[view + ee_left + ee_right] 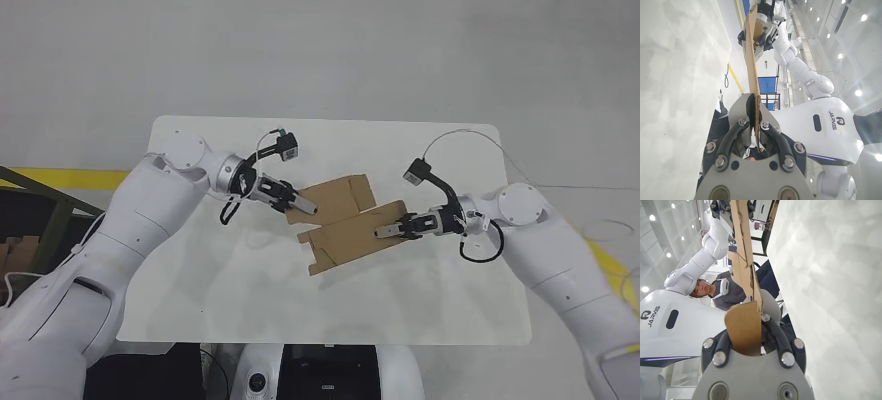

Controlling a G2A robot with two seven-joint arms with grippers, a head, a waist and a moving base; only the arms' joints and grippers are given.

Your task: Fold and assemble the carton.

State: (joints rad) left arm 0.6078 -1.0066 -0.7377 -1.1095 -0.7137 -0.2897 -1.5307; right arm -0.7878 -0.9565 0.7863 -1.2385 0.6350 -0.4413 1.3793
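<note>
A flat brown carton (345,222) hangs well above the middle of the white table (200,280), held between both arms. My left gripper (304,207) is shut on the carton's left edge; in the left wrist view the cardboard (752,72) runs edge-on out from between my fingers (738,109) toward the other gripper (761,26). My right gripper (388,231) is shut on the carton's right end. In the right wrist view the carton (745,279) stretches away to the other gripper (725,211), and a curled flap (744,328) covers one finger.
The table's rounded edges (330,120) ring the work area, with grey floor beyond. A yellow floor line (70,178) runs at the left. A dark object (30,215) stands off the table's left side. Loose cables trail from both wrists.
</note>
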